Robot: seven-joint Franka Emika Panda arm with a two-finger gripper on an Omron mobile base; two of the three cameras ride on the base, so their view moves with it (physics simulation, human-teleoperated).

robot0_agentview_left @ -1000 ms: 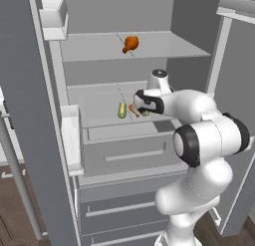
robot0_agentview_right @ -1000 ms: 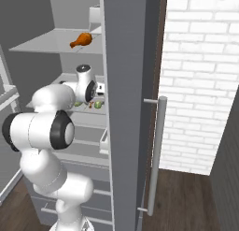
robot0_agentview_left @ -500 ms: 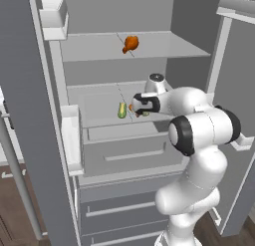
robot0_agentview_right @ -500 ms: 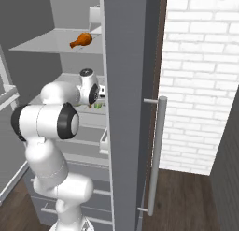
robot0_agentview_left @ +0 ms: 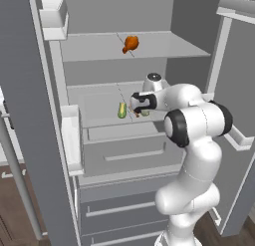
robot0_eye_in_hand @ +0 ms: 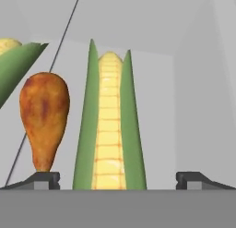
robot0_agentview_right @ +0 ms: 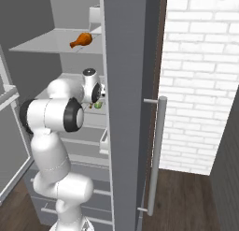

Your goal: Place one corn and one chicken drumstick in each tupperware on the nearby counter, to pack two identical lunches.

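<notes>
- An open grey fridge (robot0_agentview_left: 149, 21) stands in front of the robot, its door (robot0_agentview_right: 128, 108) swung wide, with a long bar handle (robot0_agentview_right: 156, 155) in the right base view.
- A white robot arm (robot0_agentview_left: 196, 140) rises from below and reaches into the fridge at the level of the middle shelf (robot0_agentview_left: 99, 103).
- The claw (robot0_eye_in_hand: 117, 178) is released, its two dark fingertips (robot0_eye_in_hand: 44, 178) standing wide apart at the bottom of the hand view.
- One corn (robot0_eye_in_hand: 109, 130) lies between the fingertips, straight ahead of the claw, yellow kernels framed by green husk; I cannot tell whether it is touched.
- A chicken drumstick (robot0_eye_in_hand: 44, 118) lies just beside that corn, in line with one fingertip.
- A second corn (robot0_agentview_left: 122, 110) lies on the middle shelf, just beside the claw in the left base view.
- A second chicken drumstick (robot0_agentview_left: 130, 43) lies on the upper shelf (robot0_agentview_left: 159, 46), well apart from the claw.
</notes>
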